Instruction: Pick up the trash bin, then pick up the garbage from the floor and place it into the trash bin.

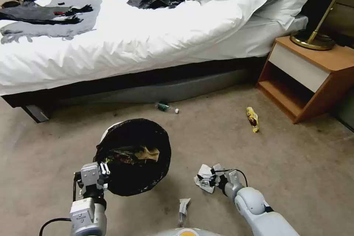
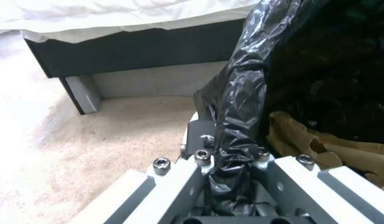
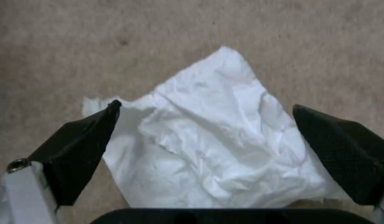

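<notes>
Head view: the left gripper clenches the rim of the small round white trash bin with black liner, tilted above the carpet. Right wrist view: the right gripper — fingers spread — straddles a crumpled white paper scrap on the beige carpet.

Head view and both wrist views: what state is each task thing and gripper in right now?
trash bin: held by its rim, tilted, litter inside.
left gripper: jaws shut on the bin's bagged rim.
right gripper: jaws open, straddling the white paper.
white paper: crumpled, on the carpet.
bottle: lying by the bed.
yellow wrapper: on the carpet.
</notes>
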Controlling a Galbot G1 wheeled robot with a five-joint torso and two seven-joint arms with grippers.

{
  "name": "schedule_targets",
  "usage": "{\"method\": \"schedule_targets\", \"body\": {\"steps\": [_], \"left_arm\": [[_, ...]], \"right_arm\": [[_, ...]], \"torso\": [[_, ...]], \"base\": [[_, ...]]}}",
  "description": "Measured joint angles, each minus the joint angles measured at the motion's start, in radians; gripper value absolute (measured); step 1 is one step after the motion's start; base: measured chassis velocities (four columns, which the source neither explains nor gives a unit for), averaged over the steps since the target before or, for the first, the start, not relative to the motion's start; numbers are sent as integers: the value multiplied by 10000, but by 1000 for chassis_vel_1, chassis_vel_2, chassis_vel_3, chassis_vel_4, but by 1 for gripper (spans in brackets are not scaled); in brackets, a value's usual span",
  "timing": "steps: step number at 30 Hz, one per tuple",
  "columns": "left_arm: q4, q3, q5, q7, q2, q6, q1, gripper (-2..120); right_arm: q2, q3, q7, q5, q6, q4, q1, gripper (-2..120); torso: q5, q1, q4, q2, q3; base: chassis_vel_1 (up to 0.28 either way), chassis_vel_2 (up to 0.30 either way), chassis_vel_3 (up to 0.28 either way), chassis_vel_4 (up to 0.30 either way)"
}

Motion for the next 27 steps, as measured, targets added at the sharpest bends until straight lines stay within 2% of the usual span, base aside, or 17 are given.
{"method": "schedule_targets", "body": {"steps": [7, 17, 19, 20, 23, 25, 27], "left_arm": [[12, 8, -6, -1, 2, 1, -82, 0], [85, -6, -54, -7, 24, 19, -155, 0], [95, -2, -55, -11, 24, 20, -158, 0], [95, -2, -55, -11, 24, 20, -158, 0], [95, -4, -58, -14, 33, 20, -153, 0], [95, -4, -59, -14, 36, 20, -151, 0], [95, 1, -60, -16, 38, 20, -146, 0]], "right_arm": [[43, 102, -15, -61, 136, -353, 3, 100], [90, 188, 44, -145, 320, -482, -165, 76], [109, 199, 63, -165, 342, -501, -169, 68], [109, 199, 63, -165, 342, -501, -169, 68], [120, 210, 80, -197, 379, -502, -181, 59], [121, 211, 83, -199, 390, -494, -187, 57], [122, 211, 93, -199, 411, -459, -204, 48]], "torso": [[0, 0, -1, 0, 0], [-12, -1, -8, 1, -2], [-12, -2, -9, 2, -2], [-12, -2, -9, 2, -2], [-8, -1, -5, 1, -2], [-4, -1, -2, 1, -2], [7, -1, 6, 1, -1]], "base": [[0, 0, 0, 0], [0, 0, 0, 0], [0, 0, 0, 0], [0, 0, 0, 0], [0, 0, 0, 0], [0, 0, 0, 0], [0, 0, 0, 0]]}}
